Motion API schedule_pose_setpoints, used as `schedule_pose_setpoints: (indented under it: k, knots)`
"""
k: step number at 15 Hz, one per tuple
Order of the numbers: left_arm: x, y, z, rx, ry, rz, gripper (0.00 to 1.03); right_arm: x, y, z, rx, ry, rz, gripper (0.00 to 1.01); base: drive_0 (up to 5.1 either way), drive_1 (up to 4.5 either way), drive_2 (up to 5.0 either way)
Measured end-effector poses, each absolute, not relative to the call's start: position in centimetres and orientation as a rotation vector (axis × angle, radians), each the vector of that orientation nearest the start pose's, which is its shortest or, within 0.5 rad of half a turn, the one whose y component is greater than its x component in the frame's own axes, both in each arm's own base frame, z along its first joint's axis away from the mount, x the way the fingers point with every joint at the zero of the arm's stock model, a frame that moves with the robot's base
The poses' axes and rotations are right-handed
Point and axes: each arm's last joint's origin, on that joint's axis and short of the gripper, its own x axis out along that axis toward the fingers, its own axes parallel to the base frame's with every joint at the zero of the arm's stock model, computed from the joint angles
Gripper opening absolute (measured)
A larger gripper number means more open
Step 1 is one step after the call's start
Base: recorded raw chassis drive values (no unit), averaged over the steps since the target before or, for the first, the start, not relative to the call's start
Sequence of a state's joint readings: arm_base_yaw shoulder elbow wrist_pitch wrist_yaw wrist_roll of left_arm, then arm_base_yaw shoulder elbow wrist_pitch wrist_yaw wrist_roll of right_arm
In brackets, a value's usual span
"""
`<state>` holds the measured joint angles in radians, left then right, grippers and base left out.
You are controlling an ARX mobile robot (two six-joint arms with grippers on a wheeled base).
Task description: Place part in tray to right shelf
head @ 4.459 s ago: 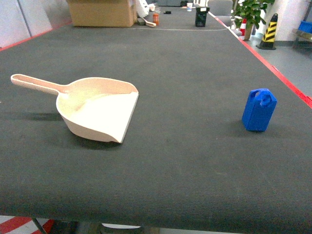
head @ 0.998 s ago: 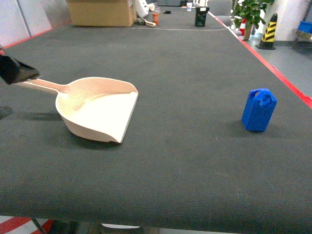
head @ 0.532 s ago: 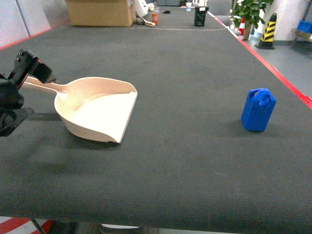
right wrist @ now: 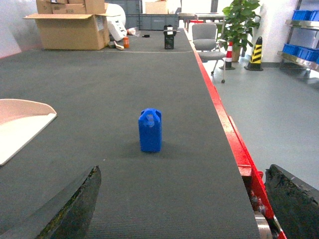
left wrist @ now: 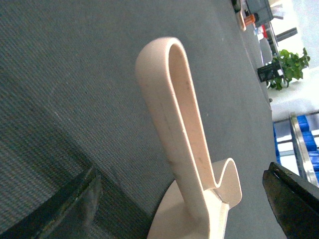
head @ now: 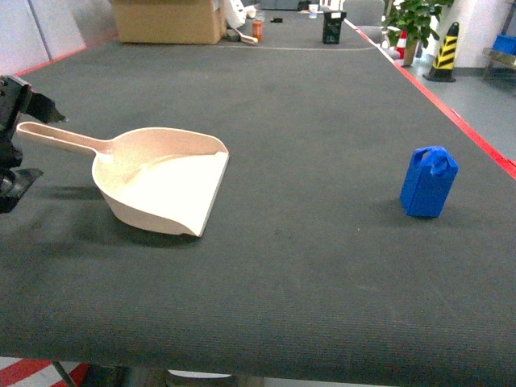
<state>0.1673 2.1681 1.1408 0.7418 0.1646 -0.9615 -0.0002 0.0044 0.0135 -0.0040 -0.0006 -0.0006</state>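
Two task items sit on my dark worktop [head: 322, 266]: tray [head: 165, 185] toward the left edge, its handle pointing at that edge; part [head: 428, 181] upright near the right edge, well apart. Left gripper [head: 14, 141] has its jaws spread wide either side of the handle end, gripping nothing. Right gripper [right wrist: 184, 209] is spread too, empty, facing the part.

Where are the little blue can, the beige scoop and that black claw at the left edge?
blue part [head: 428, 181], head view, middle of its front face.
tray [head: 169, 189], head view, flat inner floor of the scoop.
left gripper [head: 11, 137], head view, midway between its open fingertips, by the handle's end.
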Motion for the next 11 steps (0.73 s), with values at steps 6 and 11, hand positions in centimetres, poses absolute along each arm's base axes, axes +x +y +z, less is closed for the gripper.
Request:
schedule_pose_setpoints:
  k: [6,11]
  knots:
    - [48.1,7.8,11.3,-1.008,0.267,0.093,0.98,9.7,0.0,16.7,-0.001,-0.005,0.000,0.98,0.0,0.00,0.0]
    - [51.6,8.8,9.7,-1.059,0.268,0.044,0.45,9.7,0.0,16.7,-0.001,-0.005,0.000,0.98,0.0,0.00,0.0]
